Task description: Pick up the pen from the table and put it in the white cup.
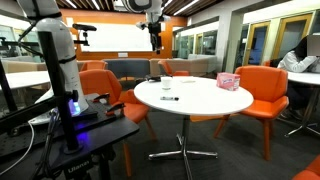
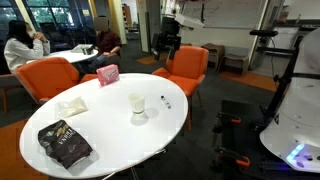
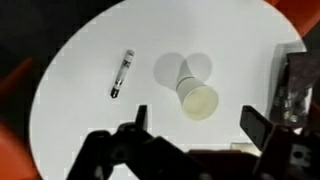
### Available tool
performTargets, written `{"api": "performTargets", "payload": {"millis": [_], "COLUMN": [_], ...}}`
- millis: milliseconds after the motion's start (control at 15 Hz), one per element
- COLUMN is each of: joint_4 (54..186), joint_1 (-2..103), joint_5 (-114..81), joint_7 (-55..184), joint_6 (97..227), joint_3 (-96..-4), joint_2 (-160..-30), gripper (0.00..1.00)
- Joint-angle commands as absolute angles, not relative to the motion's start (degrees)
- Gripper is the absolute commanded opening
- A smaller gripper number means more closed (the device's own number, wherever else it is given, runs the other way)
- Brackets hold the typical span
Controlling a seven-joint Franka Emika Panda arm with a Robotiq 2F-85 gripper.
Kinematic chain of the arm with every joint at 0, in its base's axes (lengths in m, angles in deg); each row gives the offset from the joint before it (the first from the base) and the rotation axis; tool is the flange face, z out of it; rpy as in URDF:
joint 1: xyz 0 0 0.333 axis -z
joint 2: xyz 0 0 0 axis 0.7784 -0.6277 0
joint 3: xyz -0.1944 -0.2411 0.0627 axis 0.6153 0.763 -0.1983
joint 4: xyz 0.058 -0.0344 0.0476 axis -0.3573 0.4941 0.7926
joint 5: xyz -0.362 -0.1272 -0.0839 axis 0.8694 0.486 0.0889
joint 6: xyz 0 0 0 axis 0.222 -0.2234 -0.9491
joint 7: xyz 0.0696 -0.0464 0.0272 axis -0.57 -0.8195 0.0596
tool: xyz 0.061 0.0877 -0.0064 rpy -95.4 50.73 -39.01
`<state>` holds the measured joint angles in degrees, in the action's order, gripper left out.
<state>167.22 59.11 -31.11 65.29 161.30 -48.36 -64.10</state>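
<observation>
In the wrist view the pen (image 3: pixel 121 73) is seen at the left, lying flat on the table (image 3: pixel 80 115). Its long axis runs nearly top to bottom of the picture, with a slight lean. To its right, and apart from it, the white cup (image 3: pixel 197 96) stands with its mouth open upward. The gripper (image 3: pixel 197 124) is held well above the table, empty, with its jaws spread wide. The cup, not the pen, is framed between them, so the pen lies off to the left of the jaw gap. The jaws are set across the pen's length, which is judged to suit a pinch once the gripper is brought over it. At the far right a dark bag (image 3: pixel 296 85) is cut off by the picture's edge. The fingertips are blurred. In an exterior view the pen (image 2: pixel 167 101) is pale with a black end, so its two ends can be told apart.
</observation>
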Motion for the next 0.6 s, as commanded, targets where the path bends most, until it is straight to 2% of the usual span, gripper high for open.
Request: {"api": "performTargets", "payload": {"millis": [0,533], "joint_4": [161.5,152.4], "joint_1": [59.6,62.3], "joint_5": [-30.4,-33.5], "joint_7": [62.9,65.2], "joint_6": [163.9,167.0], "joint_3": [-46.8,-44.4], "joint_2": [-74.1,-92.0], "gripper": [1.00,1.00]}}
